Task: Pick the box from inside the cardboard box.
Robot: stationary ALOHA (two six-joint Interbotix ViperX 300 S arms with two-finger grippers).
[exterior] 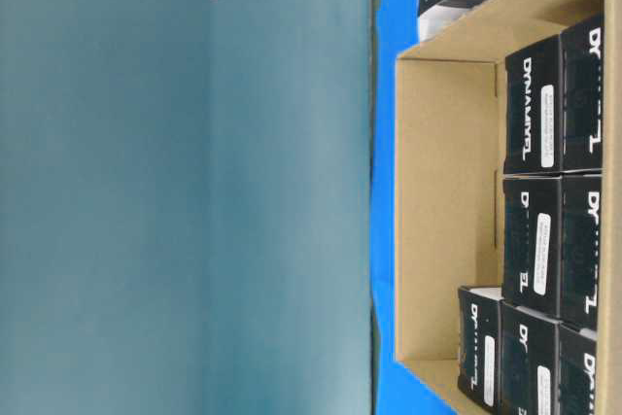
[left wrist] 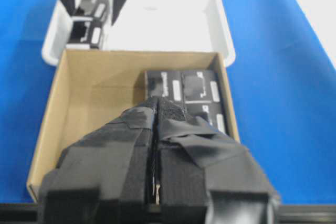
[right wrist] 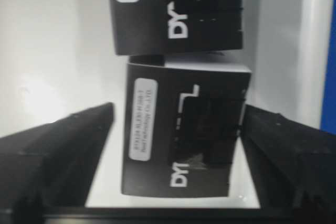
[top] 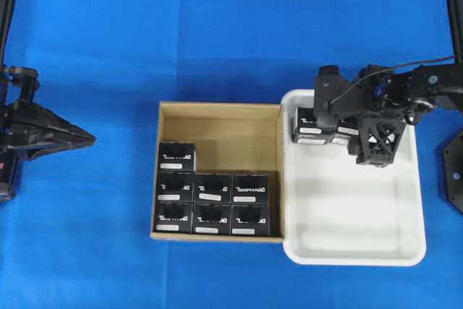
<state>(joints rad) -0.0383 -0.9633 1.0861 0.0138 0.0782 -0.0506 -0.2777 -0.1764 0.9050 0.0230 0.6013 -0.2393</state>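
Two black boxes already sit in the white tray (top: 405,251). Right end effector (right wrist: 176,129) straddles one box (right wrist: 184,135) there, fingers apart, not touching. Seven remain in the cardboard box (top: 217,110). Left end effector (top: 87,137) pressed together, idle above the blue tabletop (top: 217,41).

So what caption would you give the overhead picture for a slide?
Right pincer open over two black boxes in the white tray; seven remain in the cardboard box.
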